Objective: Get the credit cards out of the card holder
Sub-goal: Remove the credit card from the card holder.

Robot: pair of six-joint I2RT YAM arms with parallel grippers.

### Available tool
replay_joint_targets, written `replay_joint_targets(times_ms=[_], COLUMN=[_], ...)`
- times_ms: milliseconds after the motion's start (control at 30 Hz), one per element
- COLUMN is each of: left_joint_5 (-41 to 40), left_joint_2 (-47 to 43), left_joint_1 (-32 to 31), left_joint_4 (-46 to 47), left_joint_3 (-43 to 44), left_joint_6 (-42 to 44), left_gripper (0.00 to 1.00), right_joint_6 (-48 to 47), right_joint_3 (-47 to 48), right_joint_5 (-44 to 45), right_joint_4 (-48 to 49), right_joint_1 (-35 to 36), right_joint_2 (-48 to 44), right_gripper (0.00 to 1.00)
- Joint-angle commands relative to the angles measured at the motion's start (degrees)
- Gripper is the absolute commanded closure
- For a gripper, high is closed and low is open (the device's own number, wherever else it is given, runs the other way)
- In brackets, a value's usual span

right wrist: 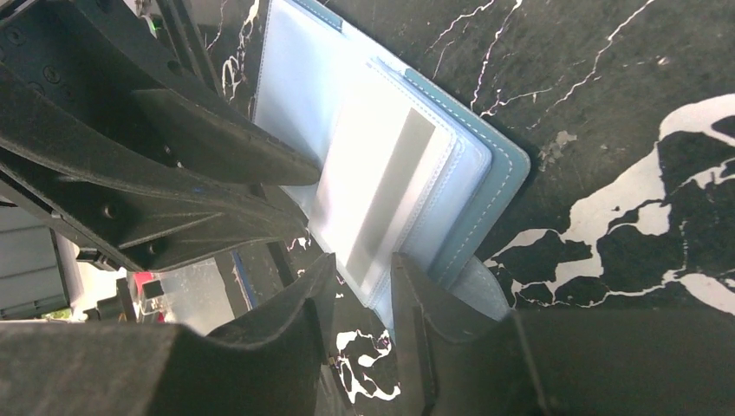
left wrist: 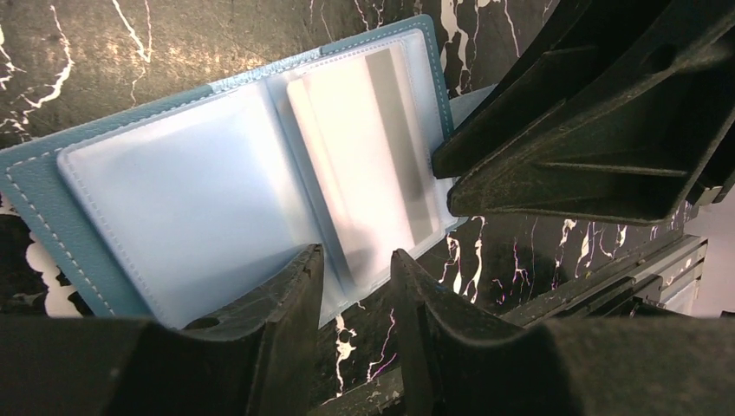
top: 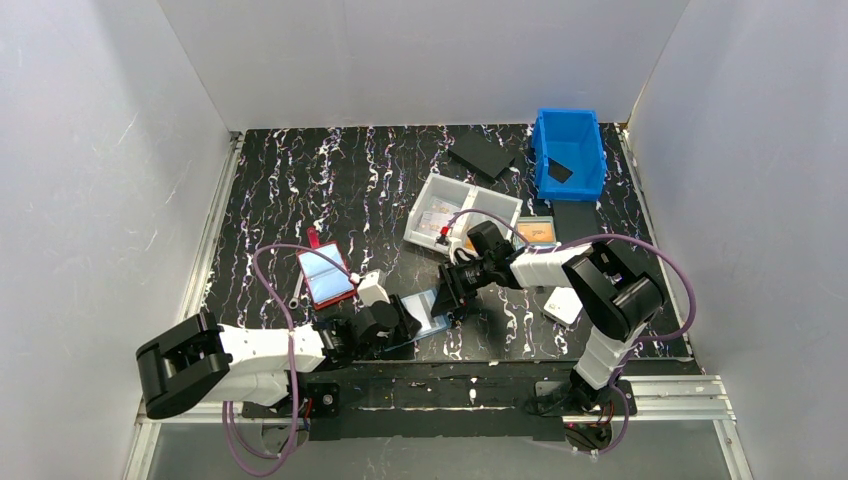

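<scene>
- Top view: two arms reach in over the black marbled table (top: 300,180), and their two grippers meet at one spot near its front edge.
- The light-blue card holder (top: 430,320) lies open there, between the left gripper (top: 413,322) and the right gripper (top: 447,297).
- There are three holders in all. The other two are a red-edged holder (top: 326,277) to the left and a teal holder (top: 537,232) with an orange card further back on the right.
- There are two bins. The clear bin (top: 420,205) holds a few cards, too small to count, and the blue bin (top: 570,115) stands in the far right corner.
- Two black sheets lie by the blue bin, and one white block (top: 563,305) lies near the right arm.
- Left wrist view: the card holder (left wrist: 173,199) shows two clear-pocketed panels, spread flat.
- One credit card (left wrist: 364,165), pale with a grey stripe, sits in the right-hand pocket. No other card can be made out.
- The left gripper (left wrist: 355,260) has its two fingers (left wrist: 295,295) a narrow gap apart, and the holder's near edge reaches into that gap.
- The right gripper (left wrist: 444,184) touches the holder's far edge with its tips.
- Right wrist view: the same single striped credit card (right wrist: 381,199) lies in its pocket on the card holder (right wrist: 503,173).
- The right gripper (right wrist: 360,264) stands slightly apart, astride the pocket's lower corner.
- The left gripper (right wrist: 314,206) is at the opposite edge.
</scene>
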Motion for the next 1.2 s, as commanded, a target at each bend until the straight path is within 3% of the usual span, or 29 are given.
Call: replay_joint_targets(times_ms=[0,467,700,800,1167], left_joint_5=[-2.7,0.1,1.6,2.3,2.2], left_joint_2=[-1.3,3.2,3.8,3.8,0.7], left_joint_1=[0.4,1.0,1.0,1.0,1.4], left_joint_4=[-3.3,-3.3,-2.5,-1.9,-0.3], left_joint_3=[-1.6,0.3,0.8,1.0,-0.8], left_joint_6=[-0.7,0.2,1.8,2.5,1.1], left_gripper=[0.67,0.78,0.79,0.75,0.46], right_joint_6=[-2.0,5.1,9.9,10.9,16.3], right_joint_3=[1.3,0.1,-1.1,-1.4,-2.8], right_joint_5=[3.5,-6.9,-10.5,-11.3,-14.1], right_joint_4=[-2.1,4.2,9.2,10.4,16.9], right_joint_1=[-0.1,-0.1,-0.1,-0.1,-0.2], right_joint_2=[0.3,3.7,3.8,3.7,3.4], right_gripper=[0.60,0.64,0.67,0.68,0.68])
